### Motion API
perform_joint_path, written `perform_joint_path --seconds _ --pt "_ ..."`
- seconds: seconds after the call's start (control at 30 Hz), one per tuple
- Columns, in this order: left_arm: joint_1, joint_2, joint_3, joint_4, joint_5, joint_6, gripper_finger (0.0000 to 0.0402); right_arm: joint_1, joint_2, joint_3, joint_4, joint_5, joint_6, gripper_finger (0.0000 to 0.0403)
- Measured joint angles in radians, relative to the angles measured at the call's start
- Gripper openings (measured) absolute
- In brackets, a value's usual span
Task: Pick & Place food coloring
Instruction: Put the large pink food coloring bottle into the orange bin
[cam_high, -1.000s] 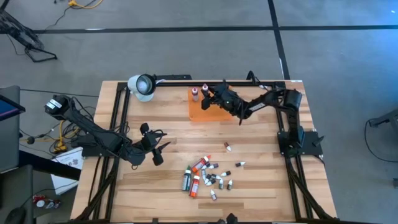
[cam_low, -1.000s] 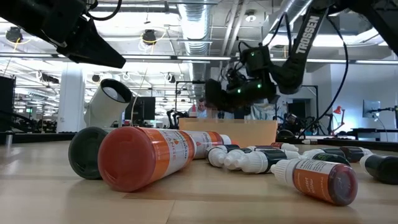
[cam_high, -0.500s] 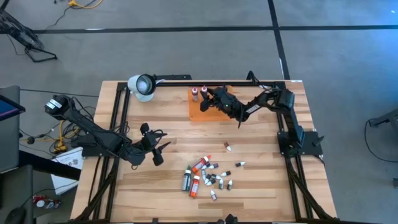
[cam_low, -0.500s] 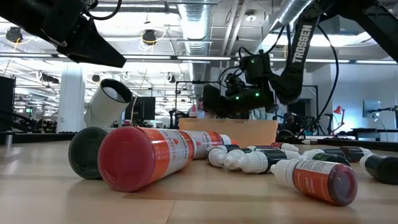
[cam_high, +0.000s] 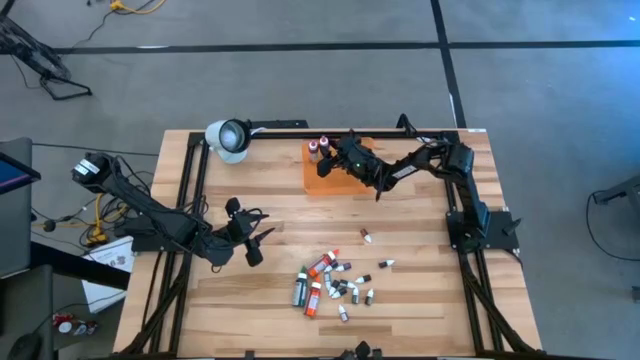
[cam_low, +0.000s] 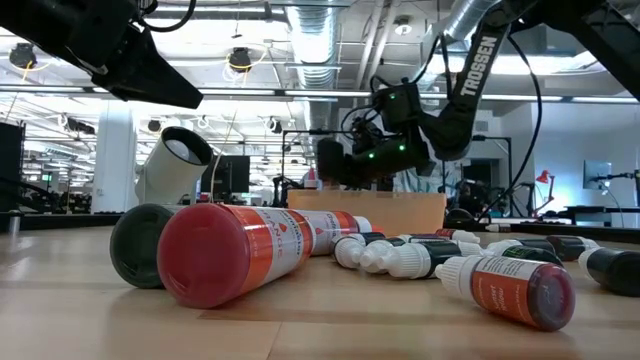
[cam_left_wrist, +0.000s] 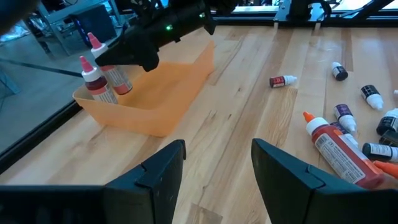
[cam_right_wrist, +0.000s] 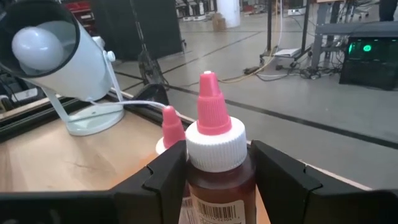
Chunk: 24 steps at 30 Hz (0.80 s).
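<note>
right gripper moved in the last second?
Yes. The right gripper slid left over the orange tray, toward the lamp, carrying a pink-capped bottle.

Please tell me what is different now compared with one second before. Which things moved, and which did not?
The right gripper, holding a pink-capped bottle upright between its fingers, moved further over the orange tray toward the bottle already standing at its far corner. Nothing was released. The left gripper, the lamp and the pile of bottles stayed as they were.
</note>
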Motion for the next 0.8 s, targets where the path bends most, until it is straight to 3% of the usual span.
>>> perform_joint_path --seconds 0.8 --pt "0.0 0.0 0.0 -0.001 0.003 -0.001 0.0185 -0.004 0.0 0.0 -0.006 0.002 0.001 0.0184"
